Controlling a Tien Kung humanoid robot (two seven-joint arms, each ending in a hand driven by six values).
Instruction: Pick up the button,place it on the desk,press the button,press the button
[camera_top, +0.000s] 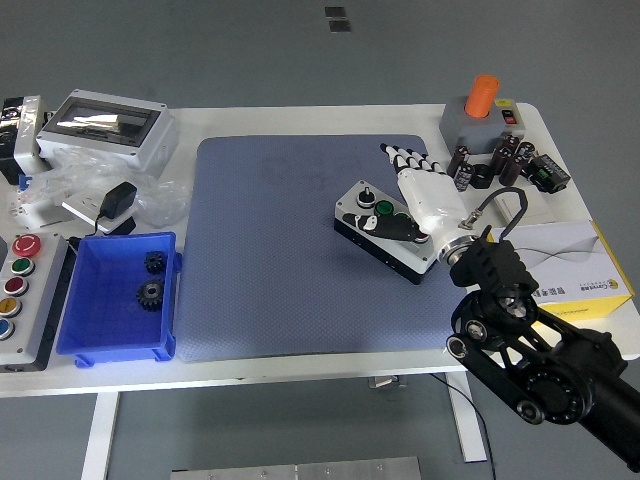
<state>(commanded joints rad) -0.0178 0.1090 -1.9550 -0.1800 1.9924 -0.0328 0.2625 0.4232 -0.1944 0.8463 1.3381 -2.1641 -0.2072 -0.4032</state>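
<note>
One hand in play: only the right hand (412, 195) shows up, reaching in from the lower right; no left arm anywhere in the shot.
Where the box is: the button box (389, 231) still sits flat on the blue mat (270, 250), right of the middle, turned at an angle. Looks to me like the pick and place part is still to come and the hand's moving in to grasp the box.
Hand state: fingers stretched out flat, not curled round anything, so it's holding nothing. It's lying over the top of the box, with the thumb (378, 223) poking out to the left across the button row.
What it touches: can't honestly tell whether it's touching the box or just hovering from this angle.
Buttons visible: a green button (385, 209) and a black knob (366, 194) peek out, the rest are partly covered by the thumb.
Risk 1: a wide flat hand could mash two buttons at once, or the wrong one.
Risk 2: a sideways shove could slide the box across the mat.
Risk 3: the arm's cable (495, 200) loops close by and might snag.
</note>
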